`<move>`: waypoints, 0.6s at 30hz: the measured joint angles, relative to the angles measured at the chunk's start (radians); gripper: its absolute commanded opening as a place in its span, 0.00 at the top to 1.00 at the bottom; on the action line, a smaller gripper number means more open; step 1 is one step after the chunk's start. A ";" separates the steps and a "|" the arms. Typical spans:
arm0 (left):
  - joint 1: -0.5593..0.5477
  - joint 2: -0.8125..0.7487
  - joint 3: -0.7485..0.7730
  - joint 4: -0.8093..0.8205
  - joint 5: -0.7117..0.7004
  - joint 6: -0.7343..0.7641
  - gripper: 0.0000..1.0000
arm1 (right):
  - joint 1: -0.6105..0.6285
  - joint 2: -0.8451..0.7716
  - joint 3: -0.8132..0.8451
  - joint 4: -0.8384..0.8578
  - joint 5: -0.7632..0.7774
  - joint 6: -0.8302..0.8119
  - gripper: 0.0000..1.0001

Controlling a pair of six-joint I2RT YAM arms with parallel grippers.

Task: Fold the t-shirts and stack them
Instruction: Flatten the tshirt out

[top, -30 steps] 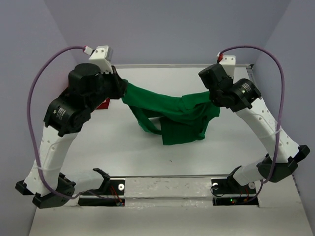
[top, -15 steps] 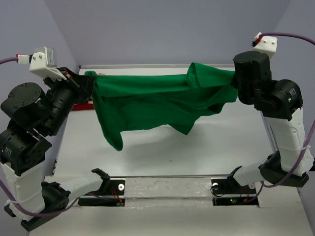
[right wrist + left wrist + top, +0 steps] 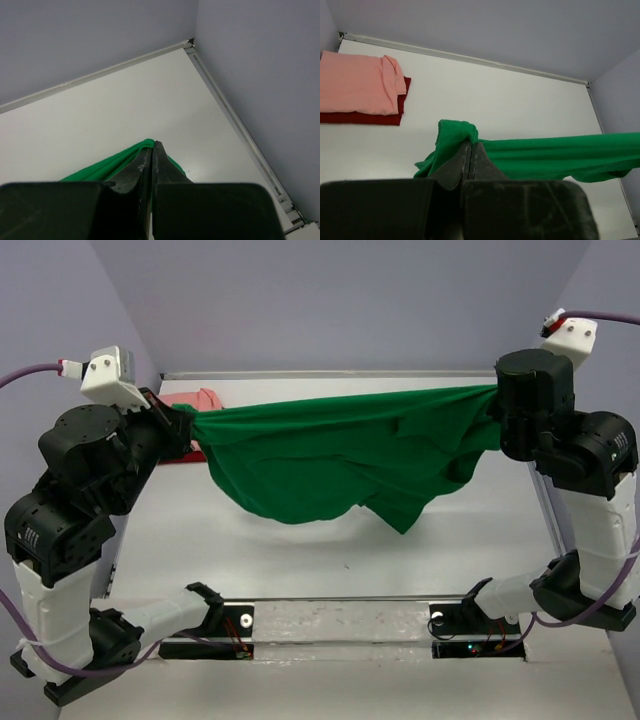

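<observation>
"Green t-shirt (image 3: 330,455) in that shot: where was it, and how would it have handled?" (tinker42)

"Going left to right. In the far left corner of the table (image 3: 300,560), the salmon pink t-shirt (image 3: 357,82) lay folded on top of the dark red t-shirt (image 3: 360,118), so those two looked done. The left gripper (image 3: 471,145) was pinched fully closed on a bunched bit of green cloth. From there the shirt hung in the air across the table, top edge pulled fairly taut and the rest sagging in loose folds. Couldn't tell if the lowest fold touched the table. The right gripper (image 3: 152,145) was clamped just as tight on the other end. It looked light, soft and floppy, so it'd only keep a shape under tension. Not fragile, but thin cloth could creep out of a small pinch. Best holds seemed to be the two ends of one edge, both at once." (benchbot)

"Any logo or tag?" (tinker42)

"Nope, plain cloth with no print. The stickers on the arm joints were too small to read." (benchbot)
</observation>
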 measured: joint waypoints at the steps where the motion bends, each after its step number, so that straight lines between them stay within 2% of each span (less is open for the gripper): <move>1: 0.000 -0.004 0.000 -0.005 0.000 -0.004 1.00 | 0.000 -0.007 0.002 0.000 0.004 -0.003 1.00; 11: -0.002 -0.053 0.002 -0.048 0.003 -0.061 1.00 | 0.000 -0.075 -0.001 0.000 -0.012 -0.010 1.00; 18: 0.030 -0.084 0.003 -0.064 0.063 -0.090 1.00 | 0.000 -0.122 -0.001 0.001 -0.043 -0.012 1.00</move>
